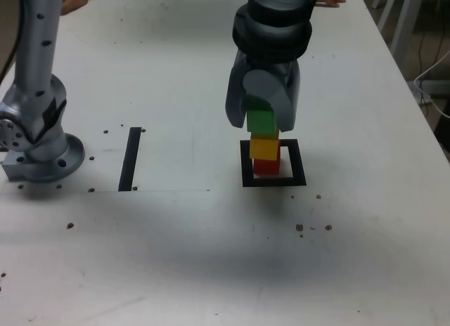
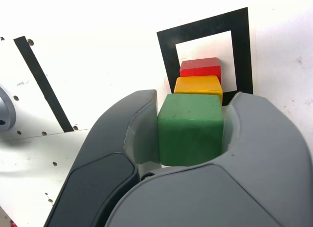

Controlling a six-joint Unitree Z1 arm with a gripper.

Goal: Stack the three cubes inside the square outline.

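Wrist view shows the tool [image 2: 188, 126] bracketing the green cube [image 2: 190, 134] atop yellow [image 2: 198, 85] and red [image 2: 200, 68]; whether it grips, I cannot tell. Rigid, light blocks, best held by flat opposite sides.

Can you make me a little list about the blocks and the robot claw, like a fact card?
bottom block: red cube, inside the square outline
middle block: yellow cube
top block: green cube
claw: around the green cube, jaws close on both sides; cannot tell if it grips
table: white
also there: straight black strip
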